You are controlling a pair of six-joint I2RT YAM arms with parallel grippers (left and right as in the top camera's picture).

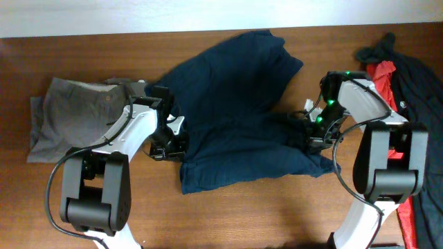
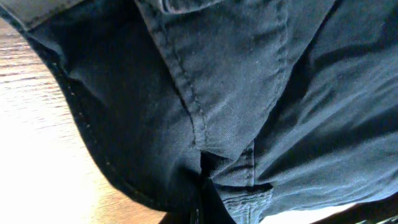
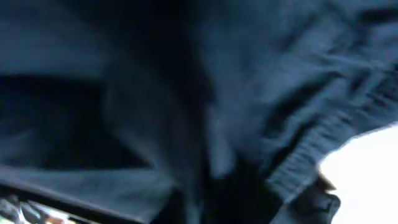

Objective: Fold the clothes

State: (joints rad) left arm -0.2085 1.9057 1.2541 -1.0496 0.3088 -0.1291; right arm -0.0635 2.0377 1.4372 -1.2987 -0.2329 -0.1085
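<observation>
I see crumpled dark navy cotton garment [image 1: 235,117] mid brown wooden desk [image 1: 263,214], left jaws at its left edge, right jaws at its right edge, cloth fills both wrist views, cannot tell either grip, folded grey garment [image 1: 76,117] far left, red-and-black clothes pile [image 1: 387,72] far right

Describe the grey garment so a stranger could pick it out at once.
On the wooden table, look to the far left end, just outside the left arm. The grey garment lies there, folded flat. It is the only pale grey piece: the navy garment spreads rumpled across the middle, and the black and red clothes are heaped at the right edge.
</observation>
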